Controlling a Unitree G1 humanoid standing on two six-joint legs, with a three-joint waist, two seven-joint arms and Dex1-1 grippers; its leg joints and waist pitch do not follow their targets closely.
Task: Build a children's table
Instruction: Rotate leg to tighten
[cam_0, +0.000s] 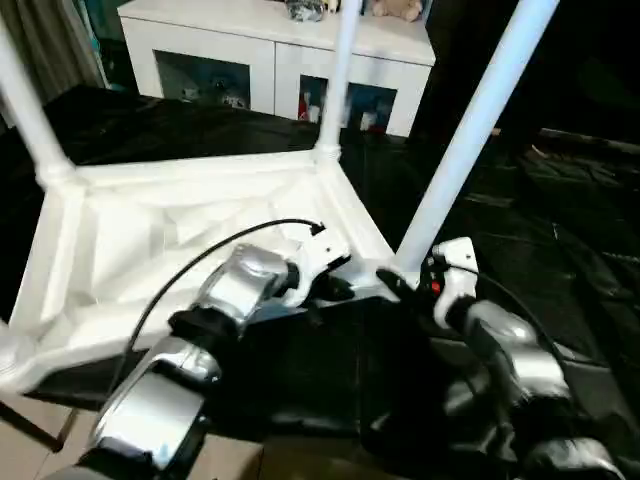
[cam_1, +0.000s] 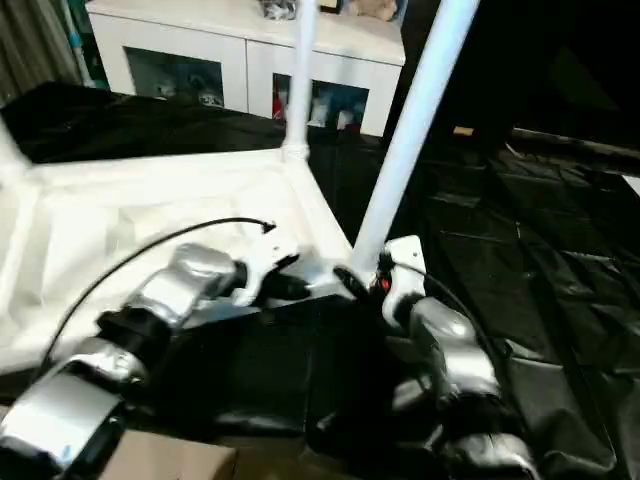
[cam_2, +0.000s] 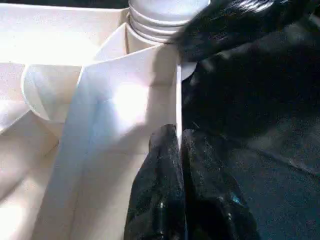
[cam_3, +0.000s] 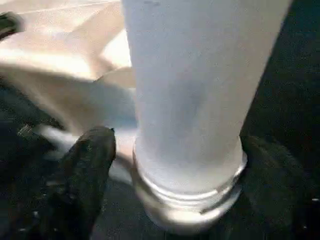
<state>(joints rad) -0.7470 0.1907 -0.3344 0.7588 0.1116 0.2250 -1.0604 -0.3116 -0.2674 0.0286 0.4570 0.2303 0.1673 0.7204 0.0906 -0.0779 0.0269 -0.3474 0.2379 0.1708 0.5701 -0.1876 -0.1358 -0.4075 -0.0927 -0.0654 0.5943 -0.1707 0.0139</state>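
Three legs stand in the upturned table top (cam_0: 150, 240); left gripper (cam_0: 335, 285) pinches its rim, right gripper (cam_3: 175, 165) jaws apart around the near leg (cam_0: 470, 130), seating unconfirmed.

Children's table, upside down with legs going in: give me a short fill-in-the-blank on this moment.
1. The tabletop lies with its ribbed underside facing ____.
2. The left claw is shut on the tabletop's thin ____.
3. The right claw stands with its fingers on either side of a white ____, near its base.
4. Behind the table stands a white ____ with glass doors.

Missing words: up; rim; leg; cabinet
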